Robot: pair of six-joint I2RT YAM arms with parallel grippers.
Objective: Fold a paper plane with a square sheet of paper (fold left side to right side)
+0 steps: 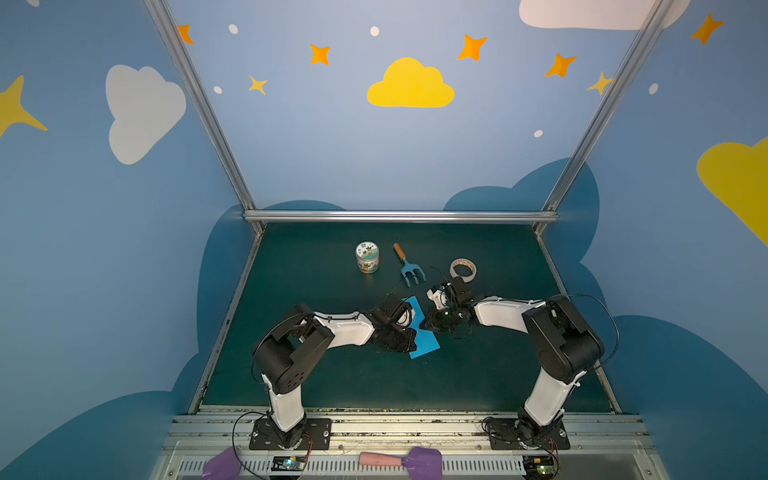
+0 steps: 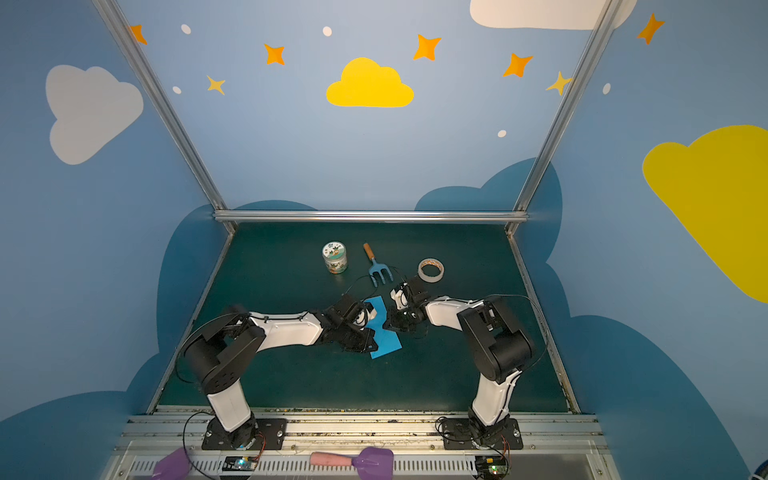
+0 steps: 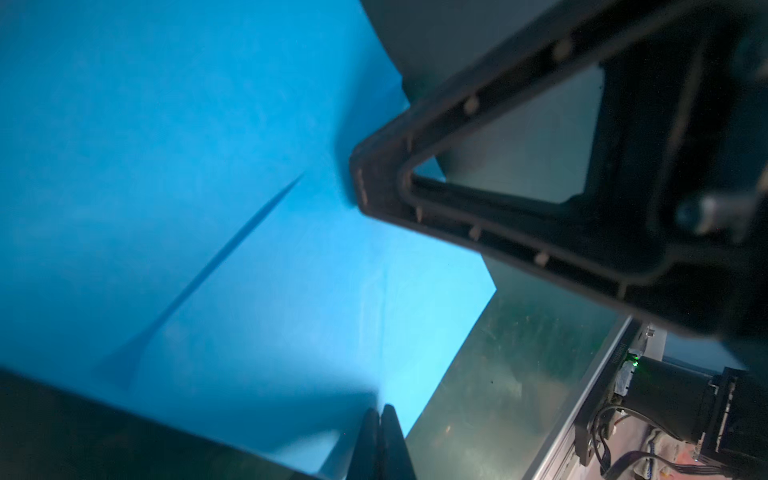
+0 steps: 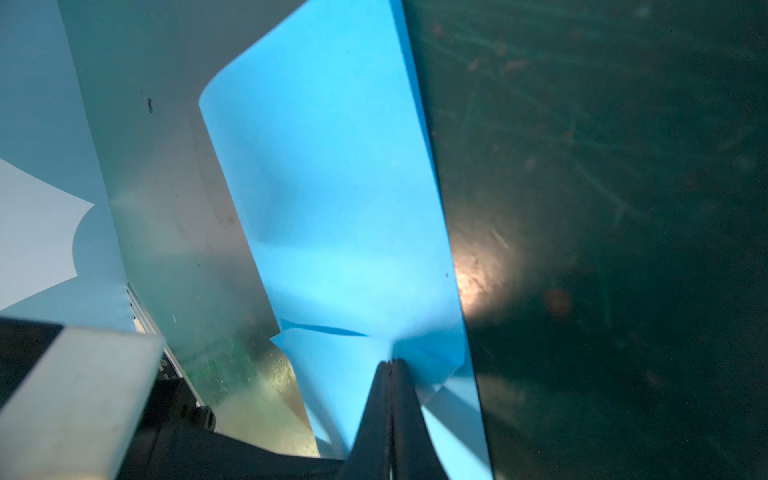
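The square sheet of paper [image 1: 426,343] [image 2: 388,343] lies mid-table as a narrow sky-blue strip, doubled over on itself. Both grippers meet over its middle. My left gripper [image 1: 414,332] [image 3: 379,409] is shut, its tips down on the paper [image 3: 208,145] close to one edge. My right gripper [image 1: 423,322] [image 4: 390,362] is shut too, tips on the paper [image 4: 340,187], which puckers around them. The top layer curls up at its free edge. A long wrinkle runs toward the right gripper's fingers [image 3: 374,183]. Neither wrist view shows paper between the shut fingers.
Behind the paper stand a small printed jar [image 1: 367,257], a blue three-pronged fork with wooden handle [image 1: 409,266] and a tape roll [image 1: 463,269], the roll just beyond the right wrist. A purple scoop [image 1: 422,459] lies on the front rail. Metal rails border the green mat [image 1: 332,374].
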